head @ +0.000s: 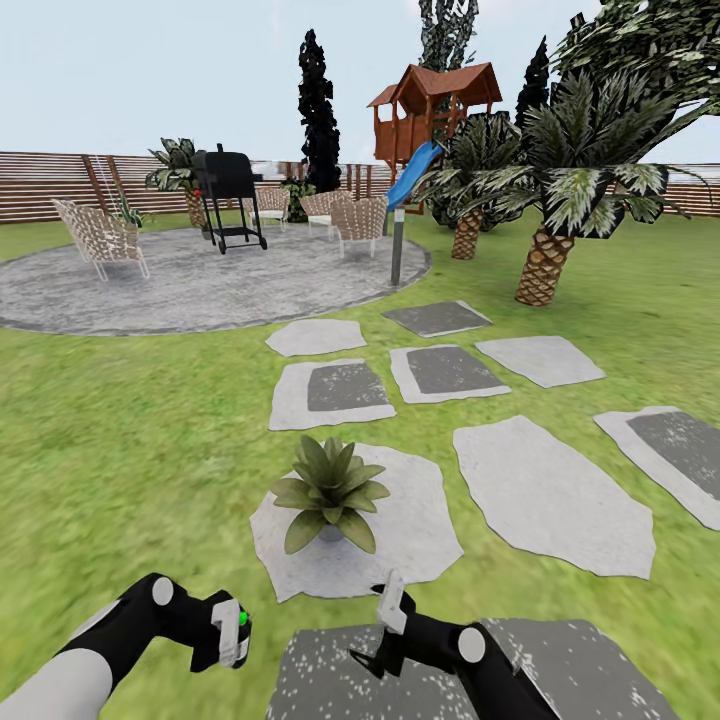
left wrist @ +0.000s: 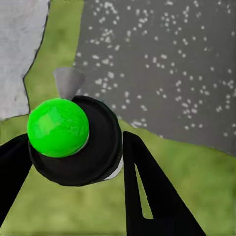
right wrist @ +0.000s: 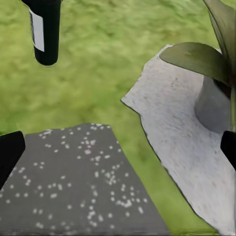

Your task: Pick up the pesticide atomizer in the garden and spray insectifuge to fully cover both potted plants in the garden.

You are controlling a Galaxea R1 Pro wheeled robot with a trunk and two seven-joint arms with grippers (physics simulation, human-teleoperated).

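Nearby, potted plant [head: 330, 490] sits on a paver [head: 420, 540] amid lawn [head: 130, 440].

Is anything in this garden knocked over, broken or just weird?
Nothing looks knocked over or broken. The potted plant stands upright on its pale stone paver, and the chairs and grill on the round patio stand straight. The left claw holds a black atomizer with a green top.
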